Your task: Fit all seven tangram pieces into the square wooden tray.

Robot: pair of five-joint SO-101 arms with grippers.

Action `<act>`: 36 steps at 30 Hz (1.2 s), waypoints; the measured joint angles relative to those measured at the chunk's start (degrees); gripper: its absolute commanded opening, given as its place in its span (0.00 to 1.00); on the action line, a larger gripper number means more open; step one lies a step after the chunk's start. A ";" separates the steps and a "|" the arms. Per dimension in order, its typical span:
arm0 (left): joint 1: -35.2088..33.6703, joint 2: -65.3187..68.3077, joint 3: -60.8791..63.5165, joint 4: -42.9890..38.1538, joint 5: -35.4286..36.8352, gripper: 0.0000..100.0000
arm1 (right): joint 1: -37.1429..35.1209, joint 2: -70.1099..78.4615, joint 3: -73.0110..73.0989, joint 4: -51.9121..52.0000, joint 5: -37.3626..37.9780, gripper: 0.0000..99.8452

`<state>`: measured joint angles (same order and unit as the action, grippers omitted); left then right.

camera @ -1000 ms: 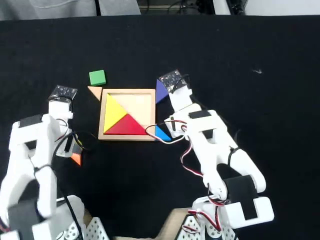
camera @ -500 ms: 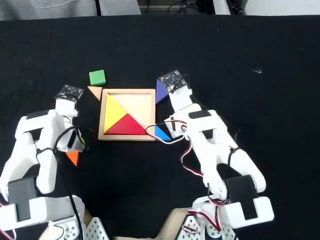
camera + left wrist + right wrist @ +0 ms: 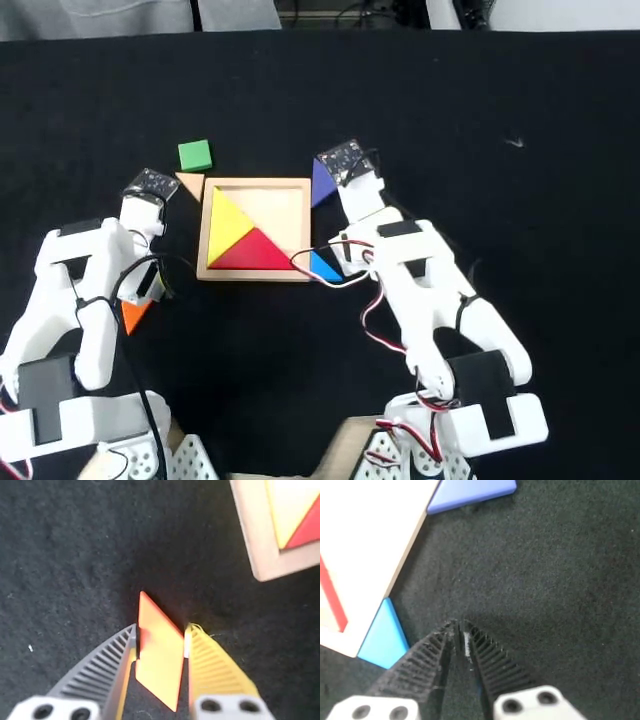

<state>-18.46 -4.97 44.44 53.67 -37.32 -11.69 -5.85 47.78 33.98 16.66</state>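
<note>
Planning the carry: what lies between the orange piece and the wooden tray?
Bare black cloth between the orange piece and the tray, as the left wrist view shows.

I read no text, number or sign anywhere from here. The speckled left wrist patch point(image 3: 150, 184) and right wrist patch point(image 3: 345, 157) may carry print, but it's too small to tell.

Seven tangram pieces point(image 3: 228, 222) (two inside), one wooden tray point(image 3: 256, 182), two arms point(image 3: 420, 290).

High camera looks down; close wrist cameras share the tray point(image 3: 255, 183).
</note>
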 measured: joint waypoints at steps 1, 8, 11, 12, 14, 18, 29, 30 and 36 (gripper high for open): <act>0.00 0.00 0.00 0.18 -0.09 0.08 | 0.00 0.00 0.00 0.00 0.00 0.01; 0.62 0.00 -5.27 8.35 0.44 0.08 | 0.00 0.00 0.00 0.00 0.00 0.01; 2.81 0.00 -11.87 16.35 3.96 0.08 | 0.00 0.00 0.00 0.00 0.00 0.01; 3.69 0.00 -14.33 18.37 5.36 0.08 | 0.00 0.00 0.00 0.00 0.00 0.01; 5.71 0.00 -18.99 23.47 7.74 0.08 | 0.00 0.00 0.00 0.00 0.00 0.01; 10.02 0.00 -25.67 30.68 10.46 0.10 | 0.00 0.00 0.00 0.00 0.00 0.01; -2.64 -7.82 -22.77 35.60 -8.09 0.13 | 0.00 0.00 0.00 0.00 0.00 0.01; -4.75 -11.34 -21.36 34.29 -8.62 0.13 | 0.00 0.00 0.00 0.00 0.00 0.01; -11.34 -32.35 -3.25 20.57 -11.25 0.13 | 0.00 0.00 0.00 0.00 0.00 0.01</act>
<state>-29.80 -37.32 41.19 74.24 -48.57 -11.69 -5.85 47.78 33.98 16.66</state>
